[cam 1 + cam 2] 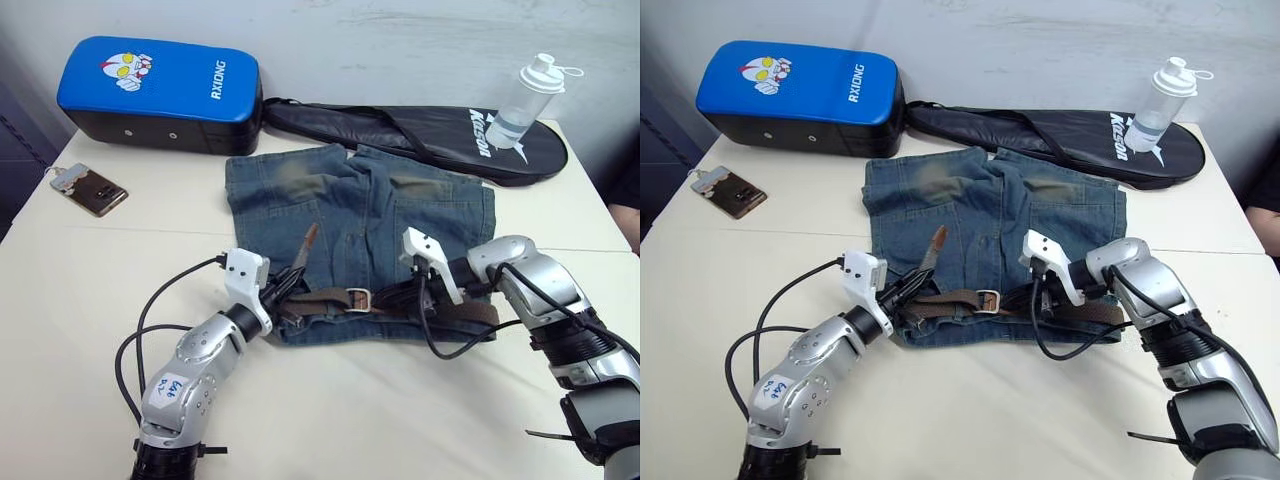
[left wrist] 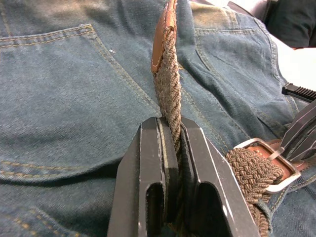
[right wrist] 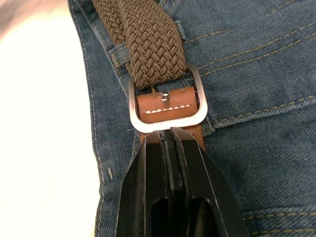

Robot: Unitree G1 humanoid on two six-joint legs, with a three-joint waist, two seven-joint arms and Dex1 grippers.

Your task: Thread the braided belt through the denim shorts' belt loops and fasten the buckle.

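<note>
Braided belt (image 1: 330, 298) is getting pinched by both your grippers (left (image 2: 170, 148) clamping the tail, right (image 3: 165, 132) squeezing the buckle (image 3: 167, 106) tab) along the denim shorts (image 1: 360, 215) waistband.

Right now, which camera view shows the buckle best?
The right wrist view: the buckle sits centred and close, its metal frame around the braided belt, right gripper just behind. The left wrist view catches it at the frame edge; the eye views show it small on the denim shorts.

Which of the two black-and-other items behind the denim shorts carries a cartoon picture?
The blue kick pad, at the table's back left, carries it. The black racket bag beside it bears white lettering instead.
</note>
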